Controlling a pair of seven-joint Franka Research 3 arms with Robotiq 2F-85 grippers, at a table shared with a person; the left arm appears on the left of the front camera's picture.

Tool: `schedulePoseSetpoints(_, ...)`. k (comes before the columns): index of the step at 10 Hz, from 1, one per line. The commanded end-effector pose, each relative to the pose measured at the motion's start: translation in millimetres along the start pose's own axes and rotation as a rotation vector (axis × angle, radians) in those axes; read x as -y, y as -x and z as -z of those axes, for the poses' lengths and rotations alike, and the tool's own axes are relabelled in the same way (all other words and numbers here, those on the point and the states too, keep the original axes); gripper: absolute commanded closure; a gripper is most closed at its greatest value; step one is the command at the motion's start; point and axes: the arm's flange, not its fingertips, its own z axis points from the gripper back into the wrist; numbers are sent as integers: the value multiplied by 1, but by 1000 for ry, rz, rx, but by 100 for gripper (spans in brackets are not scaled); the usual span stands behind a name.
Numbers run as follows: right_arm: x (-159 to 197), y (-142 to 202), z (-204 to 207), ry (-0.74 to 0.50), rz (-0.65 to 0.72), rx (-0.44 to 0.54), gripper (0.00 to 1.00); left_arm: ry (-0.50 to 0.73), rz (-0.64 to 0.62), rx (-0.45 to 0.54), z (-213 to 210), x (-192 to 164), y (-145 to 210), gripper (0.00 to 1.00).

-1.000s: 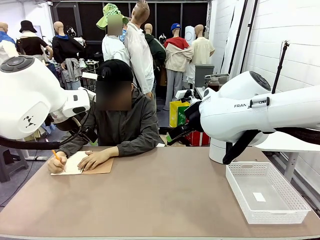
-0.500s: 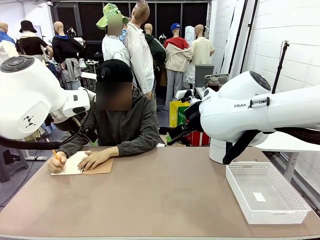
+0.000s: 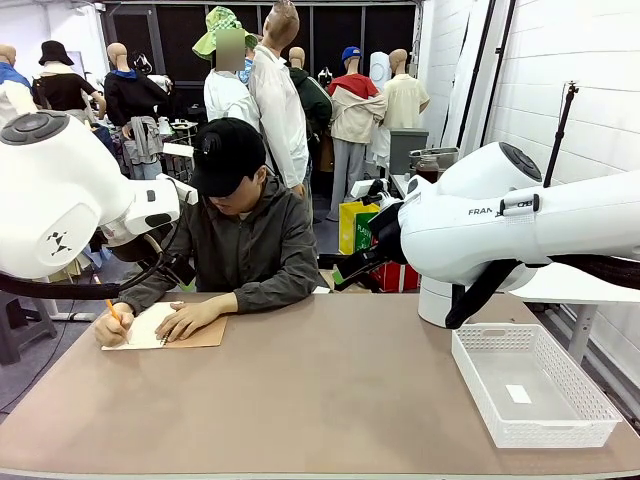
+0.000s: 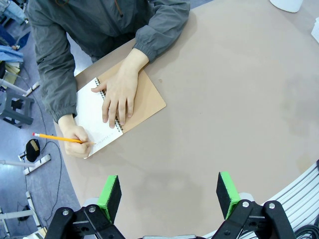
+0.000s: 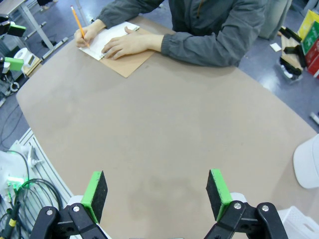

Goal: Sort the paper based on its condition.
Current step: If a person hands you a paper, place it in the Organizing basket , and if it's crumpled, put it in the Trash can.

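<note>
Meanwhile left fingers [image 4: 110,196] and right fingers [image 5: 94,199] hang wide open, empty; reaching early could strike the person's writing hand [image 4: 75,142].

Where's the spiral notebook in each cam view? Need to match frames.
Front view: notebook at the table's far left, under the person's hand.
Left wrist view: notebook upper left of centre, tan cover toward the middle.
Right wrist view: notebook top left, near the table edge.
Shared landmark: orange pencil, tip on its white page.
</note>
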Motion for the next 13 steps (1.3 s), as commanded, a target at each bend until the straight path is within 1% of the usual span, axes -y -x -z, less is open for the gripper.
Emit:
schedulePoseSetpoints(1, 1, -2, 0, -3, 8, -12, 0, 4, 10, -4, 0, -2, 1, 0)
schedulePoseSetpoints(13, 1, -2, 0, -3, 8, -12, 0, 4, 10, -4, 0, -2, 1, 0)
